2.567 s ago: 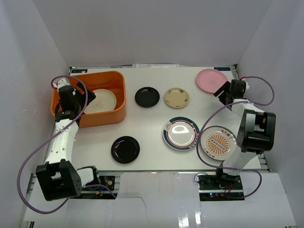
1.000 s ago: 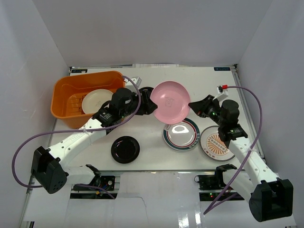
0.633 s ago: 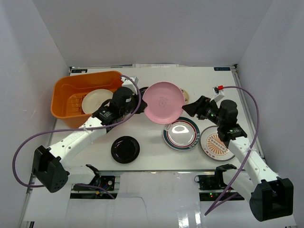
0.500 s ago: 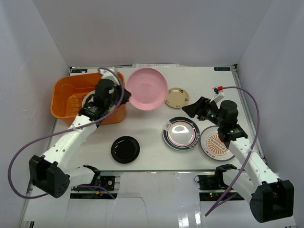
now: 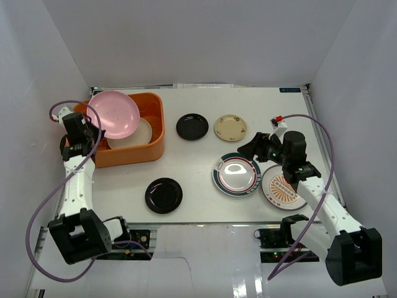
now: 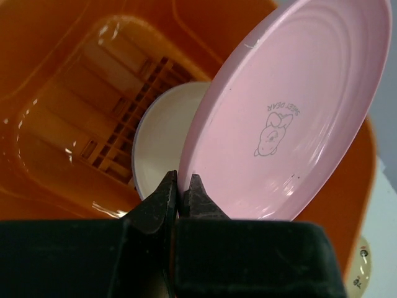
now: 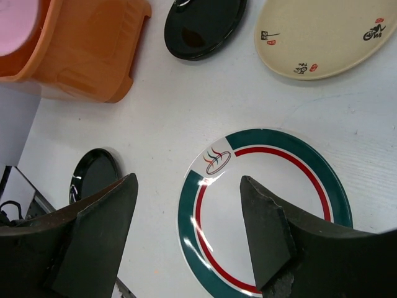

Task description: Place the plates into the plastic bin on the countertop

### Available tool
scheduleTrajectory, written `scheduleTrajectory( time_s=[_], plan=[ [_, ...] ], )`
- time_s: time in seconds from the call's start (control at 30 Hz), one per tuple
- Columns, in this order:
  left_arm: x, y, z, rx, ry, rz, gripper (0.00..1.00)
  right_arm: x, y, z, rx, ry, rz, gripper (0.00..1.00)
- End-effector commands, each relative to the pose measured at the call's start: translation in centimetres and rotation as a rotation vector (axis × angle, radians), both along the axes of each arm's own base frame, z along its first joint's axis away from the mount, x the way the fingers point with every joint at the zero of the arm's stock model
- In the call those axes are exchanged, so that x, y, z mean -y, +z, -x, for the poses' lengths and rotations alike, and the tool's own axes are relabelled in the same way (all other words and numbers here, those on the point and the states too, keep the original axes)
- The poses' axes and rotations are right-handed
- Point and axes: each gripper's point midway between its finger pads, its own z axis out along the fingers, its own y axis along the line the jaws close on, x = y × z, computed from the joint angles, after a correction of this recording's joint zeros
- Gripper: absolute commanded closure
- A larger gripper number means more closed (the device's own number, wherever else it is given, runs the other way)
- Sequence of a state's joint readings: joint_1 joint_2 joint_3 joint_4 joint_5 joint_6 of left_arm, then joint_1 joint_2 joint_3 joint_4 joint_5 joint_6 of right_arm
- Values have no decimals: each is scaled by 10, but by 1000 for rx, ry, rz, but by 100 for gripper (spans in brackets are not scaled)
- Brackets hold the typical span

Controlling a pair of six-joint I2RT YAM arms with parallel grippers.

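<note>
Left gripper [image 6: 183,186] clamped on rim of pink plate [image 6: 291,118] — tilted, above plastic bin [image 5: 133,153], right gripper [image 7: 188,183] spread wide, empty — over green-rimmed plate [image 7: 273,205], right of bin.

Left arm [image 5: 77,180] extended forward along the left side, wrist raised, left gripper [image 6: 180,191] pinched tight on the rim of the pink plate [image 6: 291,124]. Right arm [image 5: 319,202] reached forward and inward, right gripper [image 7: 188,183] angled down, fingers spread wide, holding nothing.
</note>
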State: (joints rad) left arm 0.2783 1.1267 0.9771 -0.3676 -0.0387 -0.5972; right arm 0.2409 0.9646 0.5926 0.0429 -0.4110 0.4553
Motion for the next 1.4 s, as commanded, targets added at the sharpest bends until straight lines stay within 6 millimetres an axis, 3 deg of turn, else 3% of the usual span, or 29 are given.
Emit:
scheduleTrajectory(
  time_s=[0.0, 0.07, 0.13, 0.17, 0.27, 0.3, 0.37, 0.4, 0.43, 0.53, 0.63, 0.73, 0.87, 1.0, 1.13, 1.23, 1.37],
  plan=[
    [8, -23, -9, -34, -36, 91, 93, 2, 5, -2, 49, 14, 36, 27],
    [5, -38, -10, -69, -26, 104, 90, 7, 0, -5, 41, -17, 65, 27],
    [5, -46, -11, -81, -25, 109, 80, 18, -8, -15, 36, -74, 125, 26],
    [5, -48, -11, -84, -27, 110, 66, 22, -12, -20, 34, -92, 147, 26],
    [8, -50, -12, -85, -39, 119, 43, 35, -34, -33, -8, -125, 266, 26],
    [9, -47, -13, -68, -46, 118, 29, 36, -46, -37, -39, -113, 298, 26],
    [12, -38, -14, -43, -68, 110, 18, 34, -47, -46, -31, -73, 343, 26],
    [12, -34, -15, -33, -75, 107, 10, 32, -61, -48, -69, -41, 365, 25],
    [16, -26, -15, -15, -102, 102, 7, 32, -60, -53, -73, -28, 390, 25],
    [25, 1, -15, 54, -154, 94, 2, 27, -84, -56, -146, 40, 397, 23],
    [49, 32, -17, 124, -257, 77, 2, 28, -101, -56, -185, 67, 413, 21],
    [83, 62, -15, 190, -383, 50, 2, 35, -108, -55, -215, 89, 366, 20],
    [145, 93, 7, 272, -602, 34, 2, 36, -120, -49, -288, 156, 243, 23],
    [205, 99, 46, 308, -889, 87, 2, 29, -133, -38, -350, 203, 174, 27],
    [240, 88, 85, 305, -1092, 143, 2, 26, -144, -25, -405, 221, 141, 31],
    [250, 80, 108, 300, -1171, 185, 2, 22, -148, -17, -435, 234, 107, 37],
    [254, 74, 125, 299, -1215, 205, 2, 16, -153, -4, -471, 258, 59, 51]
  ],
)
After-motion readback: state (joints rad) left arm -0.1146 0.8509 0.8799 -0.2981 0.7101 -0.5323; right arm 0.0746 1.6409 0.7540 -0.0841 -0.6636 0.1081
